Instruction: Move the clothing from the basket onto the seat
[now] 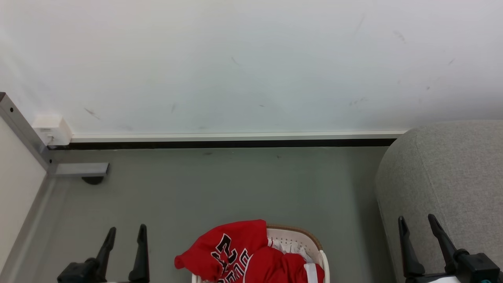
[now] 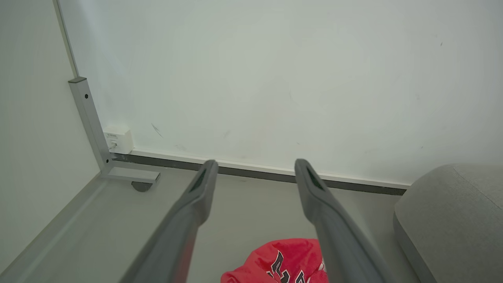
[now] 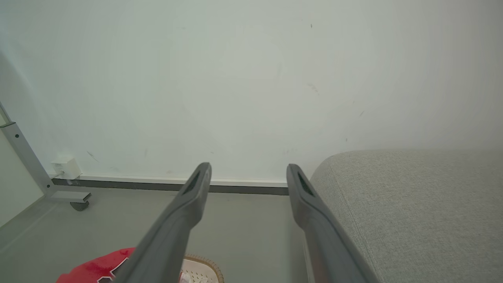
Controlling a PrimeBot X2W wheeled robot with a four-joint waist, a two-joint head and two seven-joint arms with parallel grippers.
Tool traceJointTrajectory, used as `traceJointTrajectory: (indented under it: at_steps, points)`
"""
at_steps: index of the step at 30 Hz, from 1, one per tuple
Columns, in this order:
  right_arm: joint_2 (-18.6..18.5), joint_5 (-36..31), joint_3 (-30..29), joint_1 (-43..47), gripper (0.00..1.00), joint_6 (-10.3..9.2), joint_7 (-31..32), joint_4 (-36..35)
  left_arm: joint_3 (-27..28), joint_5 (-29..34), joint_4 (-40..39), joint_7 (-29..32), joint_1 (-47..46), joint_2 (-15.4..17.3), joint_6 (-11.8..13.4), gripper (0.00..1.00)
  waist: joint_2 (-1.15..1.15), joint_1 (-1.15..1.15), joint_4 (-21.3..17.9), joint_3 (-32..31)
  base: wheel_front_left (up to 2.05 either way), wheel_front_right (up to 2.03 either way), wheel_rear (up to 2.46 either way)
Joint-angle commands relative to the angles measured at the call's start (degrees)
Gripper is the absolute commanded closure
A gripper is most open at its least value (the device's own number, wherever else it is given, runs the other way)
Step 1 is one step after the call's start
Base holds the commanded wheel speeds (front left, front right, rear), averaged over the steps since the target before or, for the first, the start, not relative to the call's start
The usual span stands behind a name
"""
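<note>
Clothing [image 1: 235, 251] heaped in the basket [image 1: 302, 232], bottom centre.
Left gripper [image 1: 127, 232] sits low at left above the grey floor [image 1: 235, 184], fingers well parted, nothing between them. The red clothing spills over the basket's left rim, printed number showing. To the right, the seat [image 1: 448, 177] stands apart from the basket; right gripper [image 1: 416, 220] before it, fingers likewise parted, empty.

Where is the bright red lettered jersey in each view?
Head view: the bright red jersey lies bottom centre, spilling over the cream plastic basket.
Left wrist view: jersey at bottom edge, right of centre.
Right wrist view: jersey in bottom-left corner.
Shared landmark: white wall box by the grey metal post.
</note>
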Motion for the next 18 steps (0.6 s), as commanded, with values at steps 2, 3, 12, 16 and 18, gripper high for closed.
traceJointTrajectory:
  at_steps: [2, 3, 12, 16, 18]
  points:
    - [-0.5, -1.1, 0.2, 0.5, 0.00, -0.11, -0.5, 0.1, 0.1, 1.6, -0.1, -0.8, 0.7, 0.5, -0.1, 0.00, 0.00, 0.00, 0.0, 0.0, 0.00, 0.00, 0.00]
    - [-0.5, -1.2, 0.2, 0.6, 0.00, -0.11, -0.7, 0.2, 0.1, 2.0, -0.2, -0.9, 0.8, 0.5, -0.1, 0.00, 0.00, 0.00, -0.1, -0.1, 0.00, 0.00, 0.00]
    - [-0.5, -3.6, 0.5, 0.7, 0.00, -0.12, -1.6, 0.7, 0.5, 4.8, 0.7, -1.7, 0.8, 0.5, 0.1, 0.00, 0.00, 0.00, -0.2, -0.1, 0.00, 0.00, 0.00]
    - [-0.5, -3.4, 0.5, 0.7, 0.00, -0.12, -1.7, 0.9, 1.0, 5.3, 1.3, -1.9, 0.5, 0.5, 0.0, 0.00, 0.00, 0.00, -0.2, -0.1, 0.00, 0.00, 0.00]
    - [-0.5, -2.8, 0.4, 0.6, 0.00, -0.12, -1.6, 0.9, 1.1, 5.2, 1.4, -1.9, 0.5, 0.5, 0.0, 0.00, 0.00, 0.00, -0.2, -0.2, 0.00, 0.00, 0.00]
